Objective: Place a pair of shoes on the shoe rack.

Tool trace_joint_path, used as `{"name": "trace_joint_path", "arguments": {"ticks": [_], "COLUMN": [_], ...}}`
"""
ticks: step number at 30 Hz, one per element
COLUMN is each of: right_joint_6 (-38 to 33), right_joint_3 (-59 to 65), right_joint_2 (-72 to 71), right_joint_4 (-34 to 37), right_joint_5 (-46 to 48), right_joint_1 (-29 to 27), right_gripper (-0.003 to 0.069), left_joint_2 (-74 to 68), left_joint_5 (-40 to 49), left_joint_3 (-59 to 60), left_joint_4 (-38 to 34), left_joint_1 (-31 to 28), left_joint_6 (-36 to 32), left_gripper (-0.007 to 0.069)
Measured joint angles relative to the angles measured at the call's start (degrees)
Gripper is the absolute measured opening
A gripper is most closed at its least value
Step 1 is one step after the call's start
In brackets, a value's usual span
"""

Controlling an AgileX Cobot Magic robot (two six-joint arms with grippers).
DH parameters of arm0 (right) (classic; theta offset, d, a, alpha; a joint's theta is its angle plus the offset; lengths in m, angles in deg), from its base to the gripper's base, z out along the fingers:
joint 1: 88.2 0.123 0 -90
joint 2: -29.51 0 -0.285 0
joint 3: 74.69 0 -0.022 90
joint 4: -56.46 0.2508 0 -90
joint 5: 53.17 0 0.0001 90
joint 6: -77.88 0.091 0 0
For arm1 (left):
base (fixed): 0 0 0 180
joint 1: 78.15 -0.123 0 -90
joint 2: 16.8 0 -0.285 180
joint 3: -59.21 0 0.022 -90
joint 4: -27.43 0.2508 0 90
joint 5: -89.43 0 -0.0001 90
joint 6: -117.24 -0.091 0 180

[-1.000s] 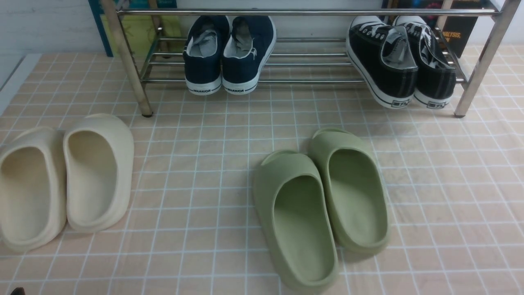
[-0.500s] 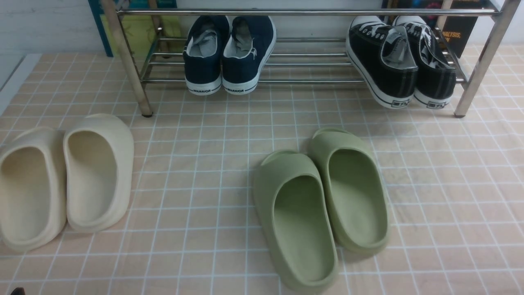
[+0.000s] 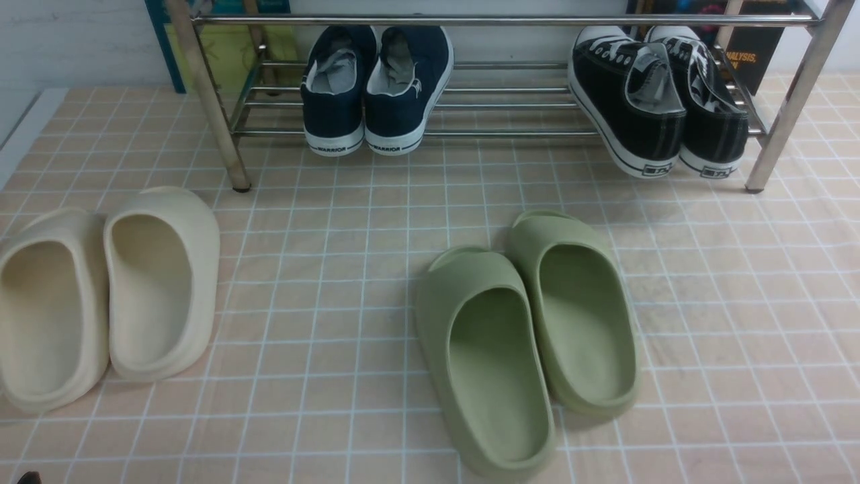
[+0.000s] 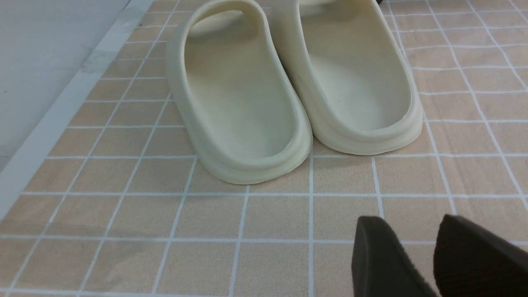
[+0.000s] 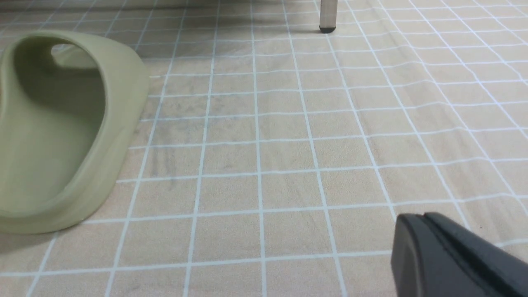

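Observation:
The pair of shoes (image 3: 655, 107), black canvas sneakers with white toe caps and laces, sits side by side at the right end of the shoe rack (image 3: 510, 132), heels hanging over its front bar. One rack leg (image 5: 328, 16) shows in the right wrist view. Only the dark tip of my left gripper appears in the front view, at the bottom left corner. My left gripper (image 4: 408, 222) hovers low over the tiled floor, open with nothing between its fingers, just short of the cream slippers. My right gripper (image 5: 425, 216) is shut on nothing, low over bare tiles beside a green slipper.
Navy sneakers (image 3: 376, 87) rest on the rack left of centre. Cream slippers (image 3: 107, 289) lie on the floor at the left, also close in the left wrist view as cream slippers (image 4: 288, 82). Green slippers (image 3: 524, 336) lie in the middle; one green slipper (image 5: 57, 123) shows in the right wrist view.

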Motion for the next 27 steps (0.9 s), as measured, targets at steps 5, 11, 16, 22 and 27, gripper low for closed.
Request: {"name": "trace_joint_path", "arguments": {"ticks": [5, 11, 16, 22, 27], "right_joint_6": [0.0, 0.0, 0.0, 0.0, 0.0], "right_joint_3": [0.0, 0.0, 0.0, 0.0, 0.0], "right_joint_2": [0.0, 0.0, 0.0, 0.0, 0.0], "right_joint_4": [0.0, 0.0, 0.0, 0.0, 0.0], "right_joint_5": [0.0, 0.0, 0.0, 0.0, 0.0], "right_joint_1": [0.0, 0.0, 0.0, 0.0, 0.0], "right_gripper": [-0.0013, -0.0012, -0.0009, -0.0005, -0.0002], "left_joint_2": [0.0, 0.0, 0.0, 0.0, 0.0], "left_joint_5": [0.0, 0.0, 0.0, 0.0, 0.0], "left_joint_3": [0.0, 0.0, 0.0, 0.0, 0.0], "left_joint_4": [0.0, 0.0, 0.0, 0.0, 0.0], "left_joint_1": [0.0, 0.0, 0.0, 0.0, 0.0], "left_joint_6": [0.0, 0.0, 0.0, 0.0, 0.0], "left_gripper": [0.0237, 0.0237, 0.0237, 0.0237, 0.0237]}}
